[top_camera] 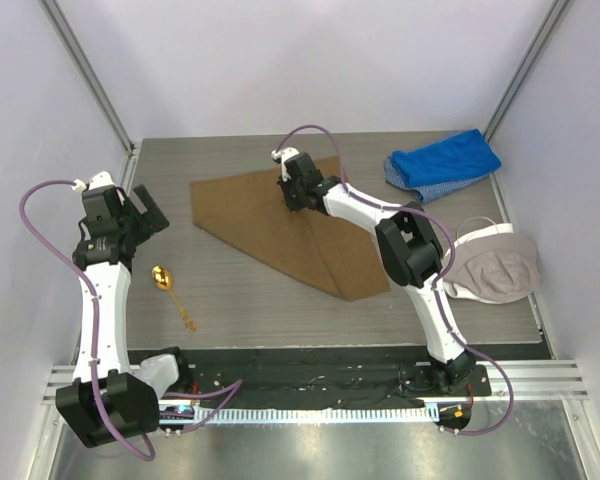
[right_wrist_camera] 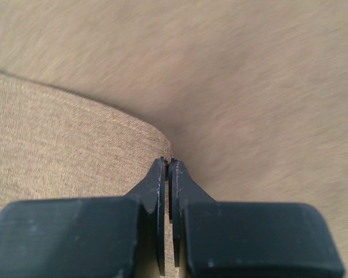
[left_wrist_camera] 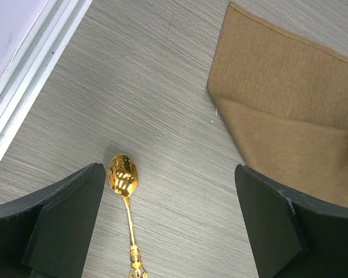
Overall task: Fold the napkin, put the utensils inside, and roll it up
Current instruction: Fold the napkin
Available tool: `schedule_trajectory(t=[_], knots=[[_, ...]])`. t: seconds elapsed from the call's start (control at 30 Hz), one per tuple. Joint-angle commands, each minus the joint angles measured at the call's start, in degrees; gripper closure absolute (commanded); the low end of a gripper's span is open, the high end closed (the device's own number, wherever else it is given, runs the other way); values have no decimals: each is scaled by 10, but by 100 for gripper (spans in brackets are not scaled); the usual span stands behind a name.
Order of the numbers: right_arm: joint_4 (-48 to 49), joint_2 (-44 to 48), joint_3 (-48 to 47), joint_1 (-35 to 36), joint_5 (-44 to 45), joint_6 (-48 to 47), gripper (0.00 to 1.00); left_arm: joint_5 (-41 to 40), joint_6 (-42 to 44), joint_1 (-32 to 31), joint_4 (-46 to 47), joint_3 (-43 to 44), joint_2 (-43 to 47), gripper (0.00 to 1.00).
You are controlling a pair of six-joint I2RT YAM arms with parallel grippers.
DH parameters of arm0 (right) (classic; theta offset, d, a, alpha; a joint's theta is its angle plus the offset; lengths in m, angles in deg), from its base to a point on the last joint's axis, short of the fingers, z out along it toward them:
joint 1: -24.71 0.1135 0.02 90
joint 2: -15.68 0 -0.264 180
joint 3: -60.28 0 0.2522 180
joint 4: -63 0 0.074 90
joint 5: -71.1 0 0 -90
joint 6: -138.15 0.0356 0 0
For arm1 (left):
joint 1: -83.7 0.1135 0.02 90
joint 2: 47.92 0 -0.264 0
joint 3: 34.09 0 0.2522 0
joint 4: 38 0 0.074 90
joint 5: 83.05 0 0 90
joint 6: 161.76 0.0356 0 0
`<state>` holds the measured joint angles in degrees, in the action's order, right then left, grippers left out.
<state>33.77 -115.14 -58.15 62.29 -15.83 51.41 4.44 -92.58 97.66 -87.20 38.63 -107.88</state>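
The tan-brown napkin (top_camera: pixel 280 235) lies on the grey table, one part folded over into a slanted shape. My right gripper (top_camera: pixel 294 187) is over its far middle and is shut on a corner of the folded layer; the right wrist view shows the jaws (right_wrist_camera: pixel 167 162) pinched together on the napkin (right_wrist_camera: pixel 75 145) edge. The gold spoon (top_camera: pixel 175 298) lies left of the napkin, bowl pointing away. My left gripper (top_camera: pixel 145 212) hovers open beyond the spoon. In the left wrist view the spoon (left_wrist_camera: pixel 123 176) sits just inside the left finger (left_wrist_camera: pixel 69 220), and the napkin (left_wrist_camera: pixel 290 116) is at the upper right.
A crumpled blue cloth (top_camera: pixel 442 165) lies at the far right corner. A beige-and-white cap-like item (top_camera: pixel 495 265) rests by the right wall, next to the right arm's elbow. White walls close in the table on three sides.
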Motion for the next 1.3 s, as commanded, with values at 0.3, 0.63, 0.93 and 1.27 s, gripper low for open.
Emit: schedule_trajectory(t=[0.3,0.63,0.93,1.27], knots=[[23,-61,-133,-73,40,-21,99,6,-5,2,20,-2,-10,0],[22,-109,-210,-102,69,-30,99,4,-5,2,20,-2,-13,0],[23,-134,-249,-118,84,-42,99,6,-5,1,21,-3,-13,0],[25,-145,-262,-131,99,-47,99,7,-5,0,20,-2,-14,0]])
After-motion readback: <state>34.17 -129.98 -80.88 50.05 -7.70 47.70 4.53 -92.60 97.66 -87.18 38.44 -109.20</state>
